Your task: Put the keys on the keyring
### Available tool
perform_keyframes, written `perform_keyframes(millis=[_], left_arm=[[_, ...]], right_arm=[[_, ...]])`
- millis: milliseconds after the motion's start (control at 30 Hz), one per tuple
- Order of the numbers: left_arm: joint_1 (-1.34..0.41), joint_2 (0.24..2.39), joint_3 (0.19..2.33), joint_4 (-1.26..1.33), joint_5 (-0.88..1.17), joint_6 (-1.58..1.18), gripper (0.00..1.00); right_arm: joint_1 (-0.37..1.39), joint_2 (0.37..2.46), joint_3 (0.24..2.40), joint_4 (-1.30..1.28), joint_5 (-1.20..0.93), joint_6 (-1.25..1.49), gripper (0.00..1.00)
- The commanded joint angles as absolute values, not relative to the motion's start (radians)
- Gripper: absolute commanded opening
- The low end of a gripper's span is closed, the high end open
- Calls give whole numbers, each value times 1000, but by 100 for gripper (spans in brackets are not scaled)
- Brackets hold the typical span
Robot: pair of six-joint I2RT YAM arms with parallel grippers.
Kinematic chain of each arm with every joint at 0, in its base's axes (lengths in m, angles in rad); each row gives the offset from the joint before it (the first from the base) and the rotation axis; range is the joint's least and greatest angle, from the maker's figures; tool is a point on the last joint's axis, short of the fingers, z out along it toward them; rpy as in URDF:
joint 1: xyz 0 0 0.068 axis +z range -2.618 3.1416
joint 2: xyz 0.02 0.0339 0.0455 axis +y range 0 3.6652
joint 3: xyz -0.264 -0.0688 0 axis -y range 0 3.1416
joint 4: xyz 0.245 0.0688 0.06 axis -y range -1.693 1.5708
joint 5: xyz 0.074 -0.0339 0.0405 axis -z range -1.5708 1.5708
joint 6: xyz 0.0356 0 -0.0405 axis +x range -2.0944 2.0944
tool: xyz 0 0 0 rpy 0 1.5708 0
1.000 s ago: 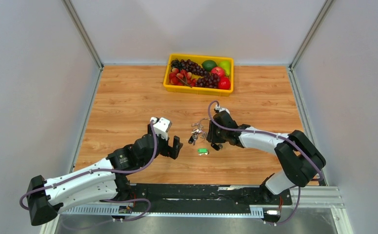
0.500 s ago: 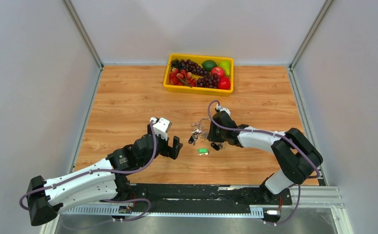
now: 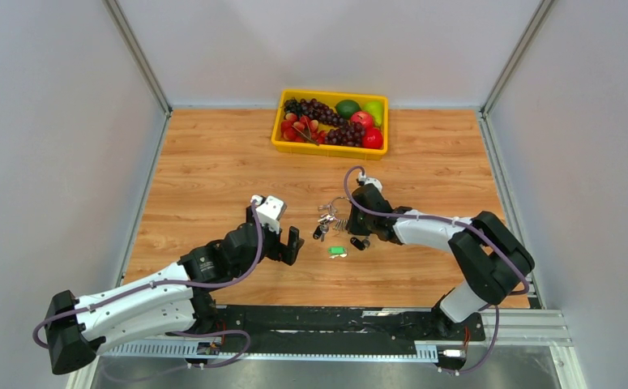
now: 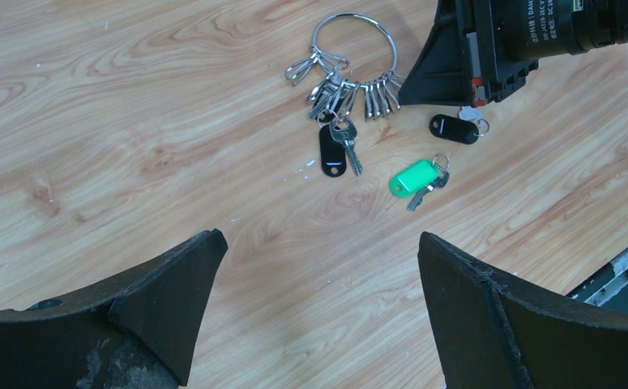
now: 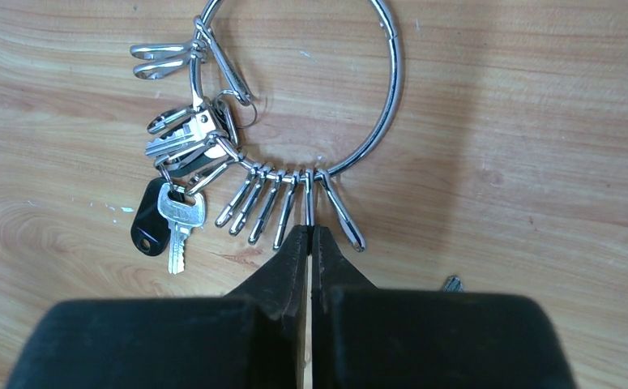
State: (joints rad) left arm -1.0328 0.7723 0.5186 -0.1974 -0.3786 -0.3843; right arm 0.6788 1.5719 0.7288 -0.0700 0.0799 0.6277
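The keyring (image 5: 392,89) is a large silver ring lying flat on the wooden table, with several snap clips fanned along its lower edge. My right gripper (image 5: 311,228) is shut on one of those clips. A key with a black head (image 5: 148,219) hangs from a clip at the left. In the left wrist view the keyring (image 4: 351,14) lies ahead, with a loose green-headed key (image 4: 414,177) and a loose black-headed key (image 4: 454,128) on the wood next to it. My left gripper (image 4: 318,237) hovers open and empty, short of the keys.
A yellow tray (image 3: 331,150) of fruit stands at the back of the table. From above, the green key (image 3: 338,251) lies between my left gripper (image 3: 292,245) and my right gripper (image 3: 351,223). Grey walls enclose the table.
My right gripper's jaws have closed onto a keyring clip. The left arm has hardly moved and its gripper stays open.
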Motion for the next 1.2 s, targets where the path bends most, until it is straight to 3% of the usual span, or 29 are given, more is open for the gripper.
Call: perform_keyframes(millis=[0, 467, 867, 1167], left_arm=[[-1034, 764, 532, -180, -374, -382, 100], [-1034, 709, 610, -218, -233, -419, 100], [-1034, 709, 705, -222, -87, -344, 100], [-1034, 731, 658, -68, -56, -258, 100]], right_arm=[[683, 1531, 747, -90, 96, 624, 0], [684, 1312, 943, -432, -32, 348, 0], [696, 1324, 1236, -756, -184, 248, 0], [741, 1326, 1377, -879, -249, 271, 0]])
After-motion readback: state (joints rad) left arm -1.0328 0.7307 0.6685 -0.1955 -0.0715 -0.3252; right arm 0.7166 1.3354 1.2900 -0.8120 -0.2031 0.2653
